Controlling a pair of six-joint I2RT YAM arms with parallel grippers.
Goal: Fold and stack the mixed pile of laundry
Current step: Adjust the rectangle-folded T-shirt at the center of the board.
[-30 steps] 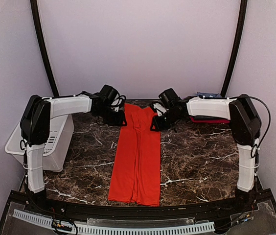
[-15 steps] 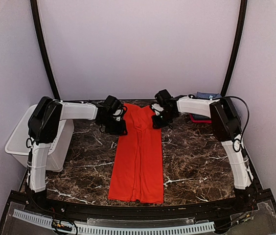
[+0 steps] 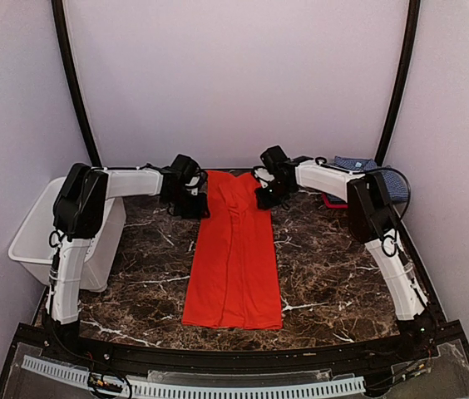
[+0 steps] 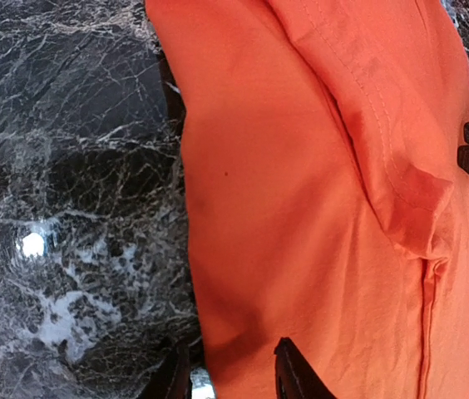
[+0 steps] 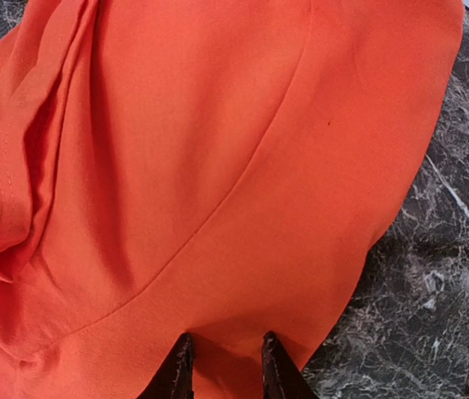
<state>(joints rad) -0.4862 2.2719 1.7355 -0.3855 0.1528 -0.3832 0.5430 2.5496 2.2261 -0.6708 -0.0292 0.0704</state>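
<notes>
The bright orange-red shirt [image 3: 234, 258] lies on the dark marble table [image 3: 334, 274] as a long narrow strip, folded lengthwise and running from the back wall toward the near edge. My left gripper [image 3: 193, 199] [image 4: 230, 353] is part open at the shirt's far left edge, one finger over the marble and the other over the cloth. My right gripper [image 3: 266, 198] [image 5: 224, 339] is part open at the far right edge, where the cloth [image 5: 218, 166] puckers between its fingers. A sleeve fold [image 4: 401, 191] lies along the middle. The blue-and-white checked shirt [image 3: 356, 163] sits at the back right, partly behind the right arm.
A white slotted basket [image 3: 47, 237] stands at the table's left edge beside the left arm. A flat red item [image 3: 334, 202] lies under the right arm near the back right corner. The back wall is close behind both grippers.
Both grippers have moved toward the back wall with the shirt's far end. The shirt slid away from the near edge and now lies straighter.
</notes>
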